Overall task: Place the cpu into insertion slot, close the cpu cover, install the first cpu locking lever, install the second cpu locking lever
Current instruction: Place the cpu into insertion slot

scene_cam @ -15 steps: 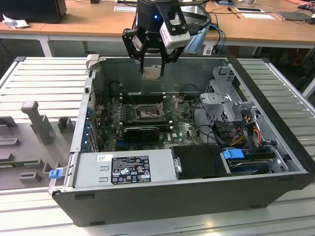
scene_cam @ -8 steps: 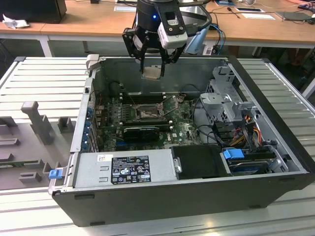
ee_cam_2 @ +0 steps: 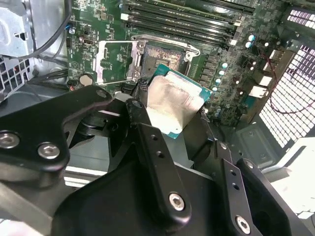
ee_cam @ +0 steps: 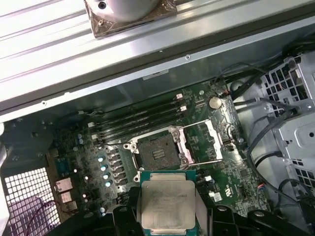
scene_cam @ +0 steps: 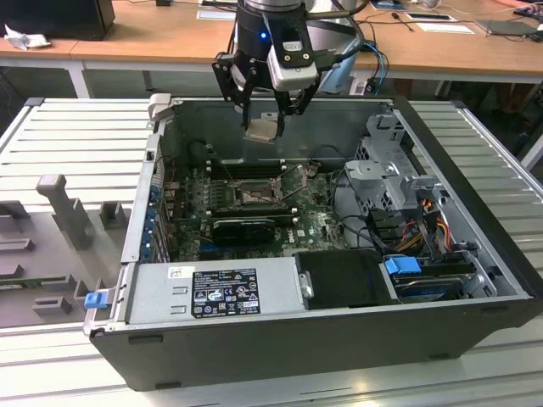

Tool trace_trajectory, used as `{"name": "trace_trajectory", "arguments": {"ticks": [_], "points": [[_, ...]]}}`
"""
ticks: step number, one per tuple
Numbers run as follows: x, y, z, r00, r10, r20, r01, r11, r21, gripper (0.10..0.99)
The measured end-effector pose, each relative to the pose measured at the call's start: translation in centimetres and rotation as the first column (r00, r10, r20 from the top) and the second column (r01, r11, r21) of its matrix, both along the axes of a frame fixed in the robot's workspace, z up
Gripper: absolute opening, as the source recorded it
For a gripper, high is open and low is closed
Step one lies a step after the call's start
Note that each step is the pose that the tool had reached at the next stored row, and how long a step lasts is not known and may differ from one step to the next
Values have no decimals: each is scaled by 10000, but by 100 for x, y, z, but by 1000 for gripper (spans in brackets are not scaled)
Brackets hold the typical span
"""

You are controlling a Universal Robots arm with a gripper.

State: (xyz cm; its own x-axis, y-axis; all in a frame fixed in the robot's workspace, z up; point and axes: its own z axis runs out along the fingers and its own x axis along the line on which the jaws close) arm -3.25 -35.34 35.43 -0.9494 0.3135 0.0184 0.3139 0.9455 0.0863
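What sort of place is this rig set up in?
Probably a robotics lab: an open computer case on a slatted metal table, wooden desks behind, and the end effector holding the cpu over the case.

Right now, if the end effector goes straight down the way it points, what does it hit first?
The end effector points down, shut on the cpu, with free air beneath. The cpu would likely touch first, at or near the open insertion slot; exact alignment is unclear.

Wooden desks (scene_cam: 153,38) behind a grey ribbed metal worktable (scene_cam: 72,136), evenly lit.
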Motion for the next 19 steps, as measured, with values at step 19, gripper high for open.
{"name": "trace_trajectory", "arguments": {"ticks": [19], "points": [[0, 0, -16, 9544, -2984, 0, 2984, 9544, -16, 529]]}}
